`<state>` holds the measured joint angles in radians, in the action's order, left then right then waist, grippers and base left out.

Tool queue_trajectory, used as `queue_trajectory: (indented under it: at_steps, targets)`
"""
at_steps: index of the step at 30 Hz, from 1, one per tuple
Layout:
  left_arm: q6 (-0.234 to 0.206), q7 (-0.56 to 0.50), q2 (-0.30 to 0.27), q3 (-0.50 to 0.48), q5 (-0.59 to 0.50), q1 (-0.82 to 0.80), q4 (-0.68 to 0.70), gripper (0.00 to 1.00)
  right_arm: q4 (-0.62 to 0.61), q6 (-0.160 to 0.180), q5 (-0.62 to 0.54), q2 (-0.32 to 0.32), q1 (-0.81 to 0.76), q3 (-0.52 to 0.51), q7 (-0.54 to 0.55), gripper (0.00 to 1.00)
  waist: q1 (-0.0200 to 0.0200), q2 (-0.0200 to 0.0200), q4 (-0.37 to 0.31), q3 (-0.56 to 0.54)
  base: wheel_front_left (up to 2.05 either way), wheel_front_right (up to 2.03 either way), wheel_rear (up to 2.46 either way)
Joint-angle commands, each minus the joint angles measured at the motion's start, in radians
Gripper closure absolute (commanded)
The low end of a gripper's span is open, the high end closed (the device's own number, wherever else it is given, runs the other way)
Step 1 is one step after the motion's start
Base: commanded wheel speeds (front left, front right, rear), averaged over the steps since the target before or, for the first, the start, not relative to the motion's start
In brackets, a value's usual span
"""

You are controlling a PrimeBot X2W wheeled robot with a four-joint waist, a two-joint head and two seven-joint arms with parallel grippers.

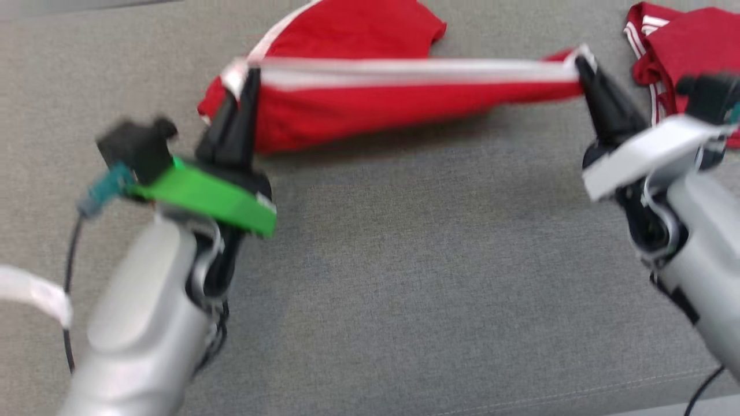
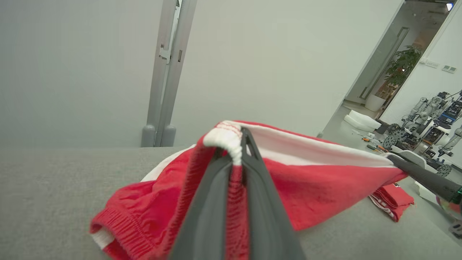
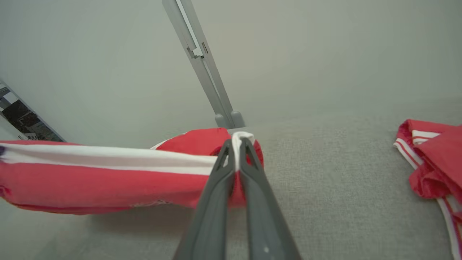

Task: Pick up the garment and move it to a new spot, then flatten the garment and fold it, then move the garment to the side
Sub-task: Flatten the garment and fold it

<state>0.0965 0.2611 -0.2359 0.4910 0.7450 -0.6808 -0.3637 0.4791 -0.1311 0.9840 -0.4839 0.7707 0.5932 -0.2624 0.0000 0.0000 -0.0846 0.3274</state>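
The left hand (image 1: pixel 250 80) is clamped on one end of the red garment (image 1: pixel 376 110). The right hand (image 1: pixel 583 65) pinches the other end.

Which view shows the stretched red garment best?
The head view: the garment stretches, end to end, between the left gripper and right gripper. The left wrist view shows its elastic end bunched close; the right wrist view shows its striped edge, cut off at left.

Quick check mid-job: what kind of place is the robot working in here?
Probably a robotics lab or office. Beyond the grey fabric-covered surface, the left wrist view shows other robots parked along a wall, tools scattered on the floor near them, and a potted plant by a doorway.
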Motion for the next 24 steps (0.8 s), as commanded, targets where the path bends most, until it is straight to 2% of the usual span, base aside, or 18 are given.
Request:
queue_trajectory:
  at_steps: [1,9,12,20,24]
  targets:
    - [-0.004,0.005,-0.007,-0.004,-0.021,0.066,0.024,1.00,-0.021,0.001,0.001,-0.006,-0.054,-0.005,-0.003,1.00,0.0000,0.0000,0.007,-0.059,0.00,0.00,0.00]
    - [-0.032,0.005,0.059,-0.048,-0.073,0.451,0.169,1.00,-0.128,0.001,-0.012,-0.011,-0.365,-0.069,-0.003,1.00,0.0000,0.0000,0.013,-0.136,0.00,0.00,0.00]
    - [-0.017,0.005,0.065,-0.033,-0.111,0.562,0.178,1.00,-0.157,0.001,-0.011,-0.005,-0.496,-0.118,-0.003,1.00,0.0000,0.0000,0.028,-0.168,0.00,0.00,0.00]
    - [0.003,0.005,0.082,-0.049,-0.159,0.726,0.182,1.00,-0.269,0.001,-0.030,0.021,-0.774,-0.229,-0.003,1.00,0.0000,0.0000,0.049,-0.211,0.00,0.00,0.00]
    - [0.013,0.005,0.091,-0.049,-0.173,0.740,0.191,1.00,-0.302,0.001,-0.061,0.034,-0.823,-0.275,-0.003,1.00,0.0000,0.0000,0.052,-0.216,0.00,0.00,0.00]
